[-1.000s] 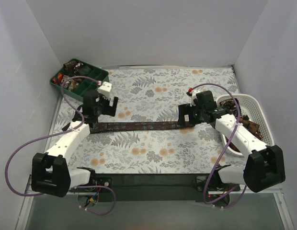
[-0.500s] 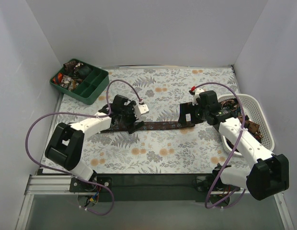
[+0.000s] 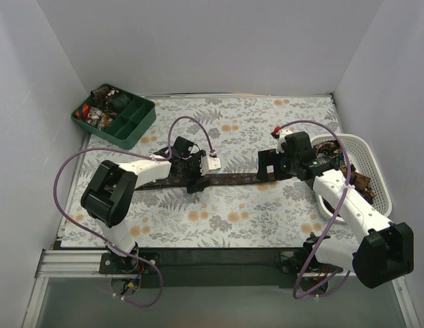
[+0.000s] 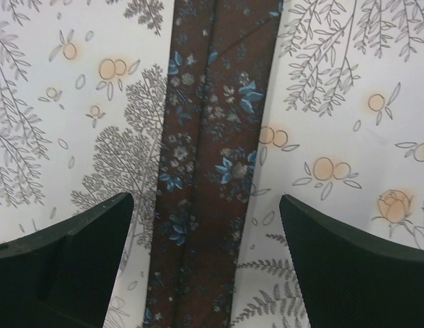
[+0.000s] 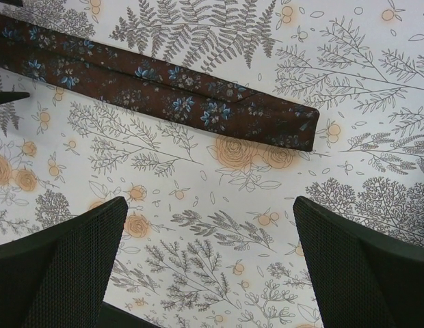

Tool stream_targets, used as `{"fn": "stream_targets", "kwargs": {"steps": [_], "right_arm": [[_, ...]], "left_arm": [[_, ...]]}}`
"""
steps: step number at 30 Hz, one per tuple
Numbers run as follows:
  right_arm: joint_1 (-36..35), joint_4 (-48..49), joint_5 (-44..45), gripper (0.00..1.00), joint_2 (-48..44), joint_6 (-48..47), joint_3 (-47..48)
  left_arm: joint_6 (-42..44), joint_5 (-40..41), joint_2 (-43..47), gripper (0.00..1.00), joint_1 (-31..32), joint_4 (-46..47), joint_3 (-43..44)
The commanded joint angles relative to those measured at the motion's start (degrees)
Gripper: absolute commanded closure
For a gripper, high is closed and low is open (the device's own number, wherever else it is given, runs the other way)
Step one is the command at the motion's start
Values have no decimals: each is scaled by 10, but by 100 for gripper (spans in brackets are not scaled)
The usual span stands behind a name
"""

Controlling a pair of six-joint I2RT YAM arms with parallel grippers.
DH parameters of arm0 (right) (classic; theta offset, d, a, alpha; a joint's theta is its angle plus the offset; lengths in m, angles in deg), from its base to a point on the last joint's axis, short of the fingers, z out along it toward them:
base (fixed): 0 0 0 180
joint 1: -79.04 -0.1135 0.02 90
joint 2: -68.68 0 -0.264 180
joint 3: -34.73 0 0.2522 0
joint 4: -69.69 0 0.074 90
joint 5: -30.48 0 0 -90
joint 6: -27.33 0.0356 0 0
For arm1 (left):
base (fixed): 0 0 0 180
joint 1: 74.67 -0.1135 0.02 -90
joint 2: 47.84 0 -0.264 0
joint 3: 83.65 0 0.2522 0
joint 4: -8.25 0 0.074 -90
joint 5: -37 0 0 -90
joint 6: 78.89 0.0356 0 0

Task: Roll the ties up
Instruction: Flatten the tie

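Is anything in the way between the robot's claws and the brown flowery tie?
No, nothing visible is. The left gripper is open with a finger on each side of the tie. The right gripper is open too, near the tie's end, with only bare tablecloth between them.

Bright even light, faint soft shadows, all 3 views sharp.
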State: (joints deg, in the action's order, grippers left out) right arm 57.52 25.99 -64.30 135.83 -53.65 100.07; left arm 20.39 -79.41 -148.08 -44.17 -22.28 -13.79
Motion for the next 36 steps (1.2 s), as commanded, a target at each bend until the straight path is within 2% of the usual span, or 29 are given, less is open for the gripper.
{"fn": "stream_targets", "kwargs": {"steps": [1,8,14,19,24,28,29,36], "right_arm": [[-2,-6,0,4,-15,-2,-3],[-3,-14,1,4,-13,-12,-2],[-2,-17,2,5,-8,-15,-1],[-2,-16,0,6,-3,-20,-2],[-2,-15,22,7,10,-24,-2],[-3,-1,41,11,32,-29,0],[-2,3,43,14,39,-29,-1],[15,54,43,27,108,-8,-2]], "left_arm": [[36,11,-22,19,3,-1,26],[46,2,-62,21,2,-9,48],[58,-29,-111,41,1,-76,84],[62,-53,-137,48,1,-119,102],[59,-75,-132,61,1,-145,101],[57,-85,-126,67,1,-162,90],[56,-84,-125,67,1,-169,89],[44,-73,-107,67,1,-174,58]]}}
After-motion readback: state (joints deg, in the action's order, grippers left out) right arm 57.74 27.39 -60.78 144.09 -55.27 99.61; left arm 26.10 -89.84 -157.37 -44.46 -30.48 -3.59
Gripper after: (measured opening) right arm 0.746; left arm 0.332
